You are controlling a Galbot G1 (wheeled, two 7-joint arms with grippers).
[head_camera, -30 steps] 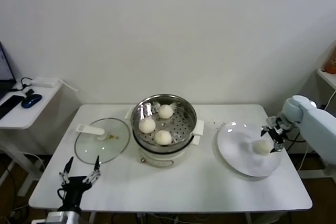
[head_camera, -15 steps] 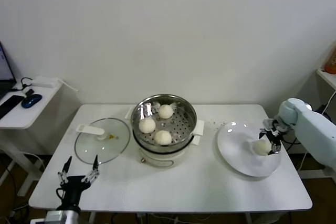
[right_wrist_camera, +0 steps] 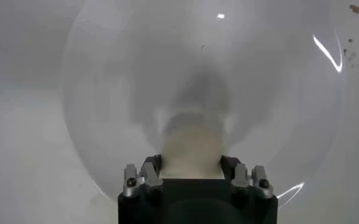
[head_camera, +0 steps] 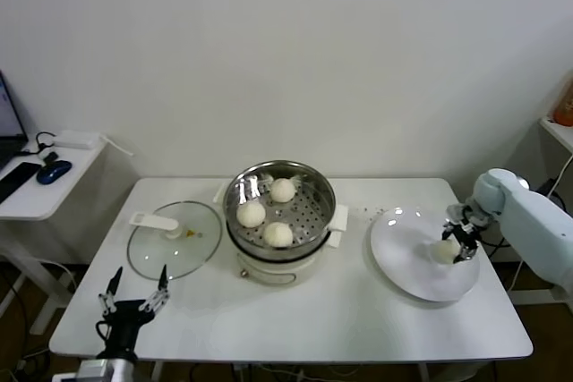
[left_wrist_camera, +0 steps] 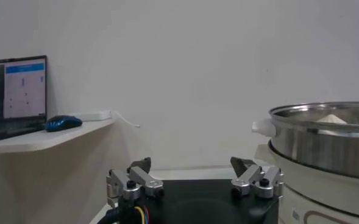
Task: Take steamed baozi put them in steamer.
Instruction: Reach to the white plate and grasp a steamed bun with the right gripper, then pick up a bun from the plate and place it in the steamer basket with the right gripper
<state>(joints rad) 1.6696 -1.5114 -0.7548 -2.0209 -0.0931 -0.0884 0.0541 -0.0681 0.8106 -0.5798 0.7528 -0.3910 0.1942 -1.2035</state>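
Parked well above the near left edge of the white table (head_camera: 295, 328): left gripper (head_camera: 135, 297), fingers spread wide and holding nothing. Just beyond it, flat on the tabletop, glass lid (head_camera: 174, 239) with white handle. At centre, steamer (head_camera: 279, 219) on its white cooker base, three baozi (head_camera: 277, 234) resting apart from one another on the perforated floor. To the right, white plate (head_camera: 421, 257), touching only the table and the fourth bun. Over the plate's right side, right gripper (head_camera: 457, 246), fingers pressed in against the sides of the fourth bun (right_wrist_camera: 191, 143); that bun sits on the plate. A few dark specks on the tabletop between steamer and plate. Farther left, apart from the table, a white side desk (head_camera: 40, 190) carrying a blue mouse (head_camera: 54, 171), a keyboard edge, a laptop (left_wrist_camera: 16, 91) with lit screen, and a white power strip (head_camera: 76, 140) with cables. At far right, a shelf edge with an orange object (head_camera: 564, 105). Behind everything, a plain white wall (head_camera: 286, 51).
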